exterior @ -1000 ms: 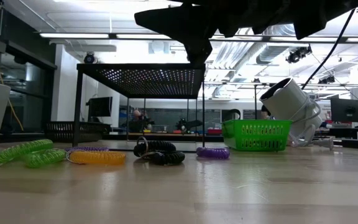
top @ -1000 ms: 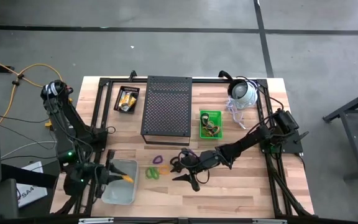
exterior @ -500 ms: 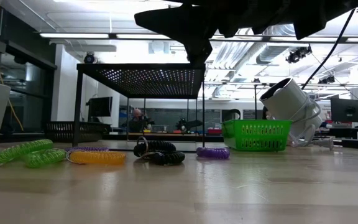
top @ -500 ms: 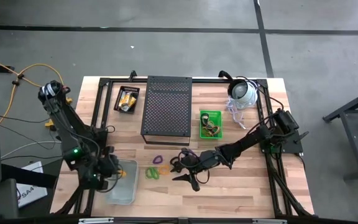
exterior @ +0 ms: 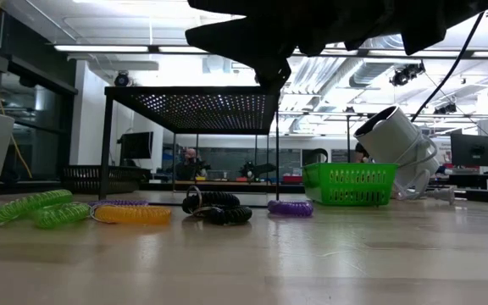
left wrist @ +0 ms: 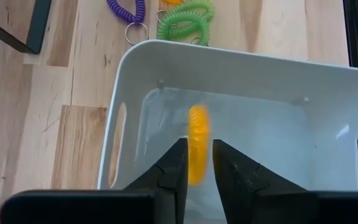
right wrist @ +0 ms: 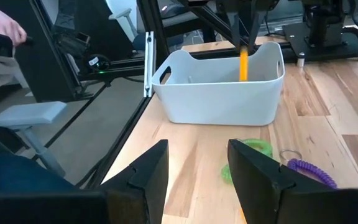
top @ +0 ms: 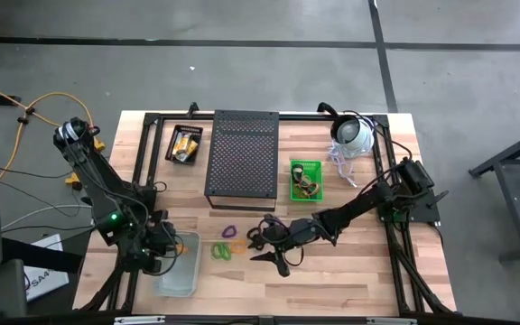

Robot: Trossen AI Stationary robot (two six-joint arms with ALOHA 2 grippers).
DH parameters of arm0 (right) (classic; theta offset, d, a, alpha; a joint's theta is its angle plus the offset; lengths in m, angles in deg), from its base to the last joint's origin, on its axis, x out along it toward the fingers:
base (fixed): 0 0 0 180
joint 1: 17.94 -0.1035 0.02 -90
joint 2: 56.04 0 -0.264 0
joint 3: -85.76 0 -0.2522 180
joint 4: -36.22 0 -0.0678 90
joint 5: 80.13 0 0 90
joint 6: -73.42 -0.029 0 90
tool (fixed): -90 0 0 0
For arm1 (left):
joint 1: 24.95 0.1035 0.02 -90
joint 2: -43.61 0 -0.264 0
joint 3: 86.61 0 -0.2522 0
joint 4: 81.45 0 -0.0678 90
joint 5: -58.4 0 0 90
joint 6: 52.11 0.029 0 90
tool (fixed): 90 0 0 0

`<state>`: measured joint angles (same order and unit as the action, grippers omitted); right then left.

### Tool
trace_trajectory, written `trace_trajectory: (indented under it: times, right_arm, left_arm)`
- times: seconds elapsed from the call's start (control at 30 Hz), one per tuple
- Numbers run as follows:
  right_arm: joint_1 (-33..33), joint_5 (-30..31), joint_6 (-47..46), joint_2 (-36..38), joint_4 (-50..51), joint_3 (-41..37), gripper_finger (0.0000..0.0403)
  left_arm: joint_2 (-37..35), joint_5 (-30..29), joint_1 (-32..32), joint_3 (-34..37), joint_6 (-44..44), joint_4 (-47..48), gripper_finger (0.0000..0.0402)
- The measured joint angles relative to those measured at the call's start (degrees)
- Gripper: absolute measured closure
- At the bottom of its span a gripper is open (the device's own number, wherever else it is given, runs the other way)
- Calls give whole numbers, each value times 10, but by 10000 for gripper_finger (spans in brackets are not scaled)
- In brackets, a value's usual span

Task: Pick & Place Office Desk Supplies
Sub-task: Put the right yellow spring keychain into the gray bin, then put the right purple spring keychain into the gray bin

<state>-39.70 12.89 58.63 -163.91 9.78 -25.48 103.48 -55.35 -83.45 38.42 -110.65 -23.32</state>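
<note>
Orange loop (left wrist: pixel 197 149) is released from the left gripper (left wrist: pixel 196 163) jaws over the white bin (left wrist: pixel 129 81); right gripper (right wrist: pixel 197 163) waits, jaws part open; releasing off-centre risks catching the rim.

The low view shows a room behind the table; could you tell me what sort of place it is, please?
Probably a robotics lab or workshop: exposed ceiling ducts and strip lights, distant benches with dark monitors, and a seated person.

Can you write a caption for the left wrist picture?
Left gripper releases an orange loop over the white bin.
</note>
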Motion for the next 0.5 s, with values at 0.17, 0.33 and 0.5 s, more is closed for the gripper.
trace_trajectory:
  times: [0.17, 0.33, 0.5]
  right_arm:
    - [0, 0, 0, 0, 0, 0, 250]
    - [0, 0, 0, 0, 5, 0, 250]
    - [0, 5, 0, 0, 43, 0, 250]
  left_arm:
    - [0, 0, 0, 0, 0, 0, 308]
    - [0, -2, 0, 0, 0, 0, 297]
    - [0, -3, 0, 0, 0, 0, 296]
